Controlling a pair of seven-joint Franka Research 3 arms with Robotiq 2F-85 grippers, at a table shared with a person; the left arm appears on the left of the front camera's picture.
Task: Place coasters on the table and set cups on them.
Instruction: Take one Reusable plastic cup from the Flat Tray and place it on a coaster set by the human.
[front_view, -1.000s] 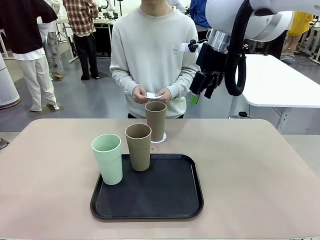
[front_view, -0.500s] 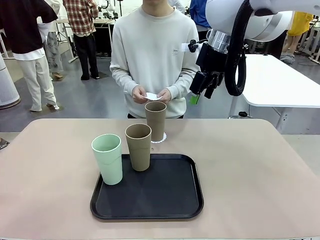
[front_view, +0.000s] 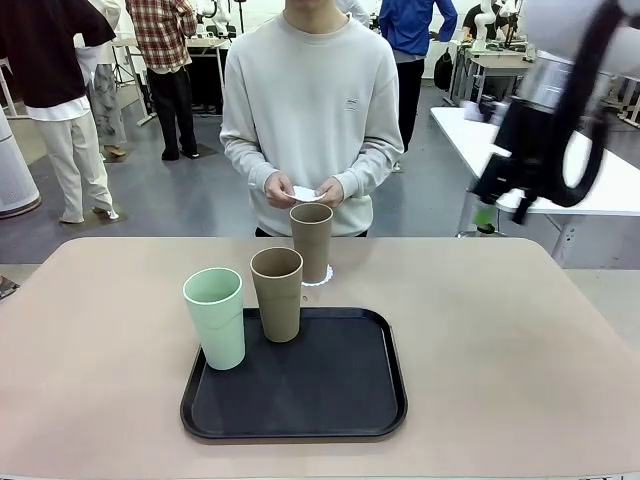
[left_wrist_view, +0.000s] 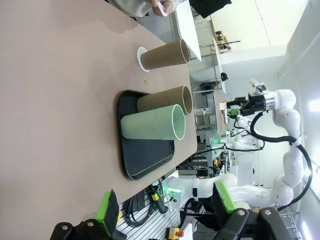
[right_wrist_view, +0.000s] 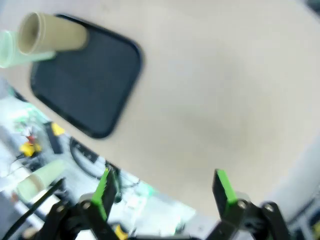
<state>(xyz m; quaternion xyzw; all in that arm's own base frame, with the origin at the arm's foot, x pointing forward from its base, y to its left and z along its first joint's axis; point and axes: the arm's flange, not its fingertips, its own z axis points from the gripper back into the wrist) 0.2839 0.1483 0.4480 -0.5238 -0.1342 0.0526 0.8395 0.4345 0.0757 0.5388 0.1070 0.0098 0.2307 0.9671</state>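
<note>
Your left gripper (left_wrist_view: 165, 202) stands wide open, with nothing between its green pads. On the table (front_view: 520, 330), the black tray (front_view: 330, 400) carries two upright cups at its left rear. The mint cup (front_view: 215, 318) is at the corner and a tan cup (front_view: 277, 294) is just beside it. Beyond the tray, the far tan cup (front_view: 311, 241) stands on a lacy coaster (front_view: 319, 279). The person's hands (front_view: 280, 188) hold a second coaster (front_view: 304, 191). At far right your right gripper (front_view: 500, 208) hangs blurred, raised clear of the tabletop. In its wrist view the fingers are spread apart and hold nothing.
</note>
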